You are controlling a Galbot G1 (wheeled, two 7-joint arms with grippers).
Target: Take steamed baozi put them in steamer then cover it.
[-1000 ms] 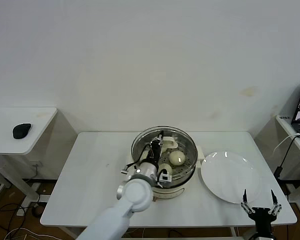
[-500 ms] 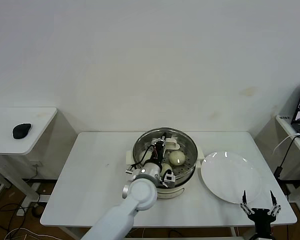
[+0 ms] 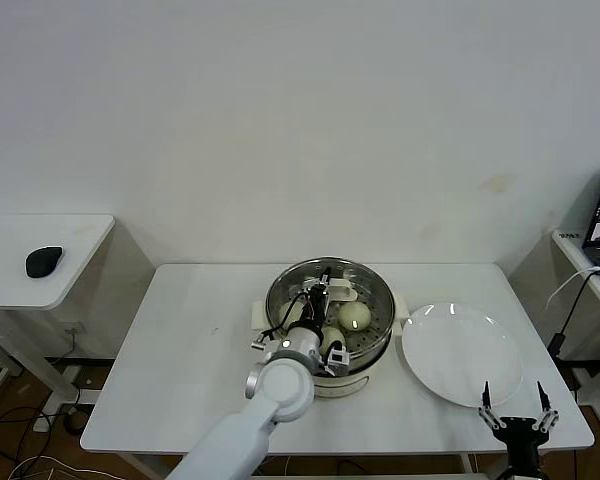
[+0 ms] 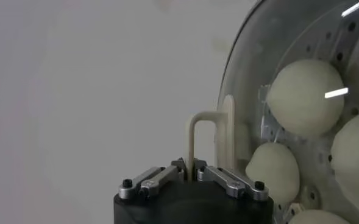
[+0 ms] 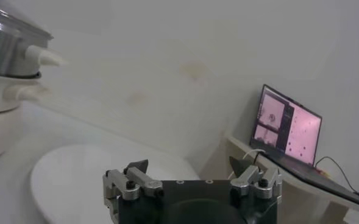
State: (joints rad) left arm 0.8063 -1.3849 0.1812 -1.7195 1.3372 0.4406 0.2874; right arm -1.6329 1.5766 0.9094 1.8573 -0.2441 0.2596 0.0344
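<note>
Left gripper [image 4: 191, 172] still clamped on lid [image 3: 329, 283] handle [image 4: 209, 137], lid now seated over steamer [image 3: 328, 345]; right gripper [image 3: 516, 417] wide open, parked.

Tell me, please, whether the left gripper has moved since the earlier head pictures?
Yes. The left gripper, shut on the cover, shifted slightly rightward, centring over the steamer.
</note>
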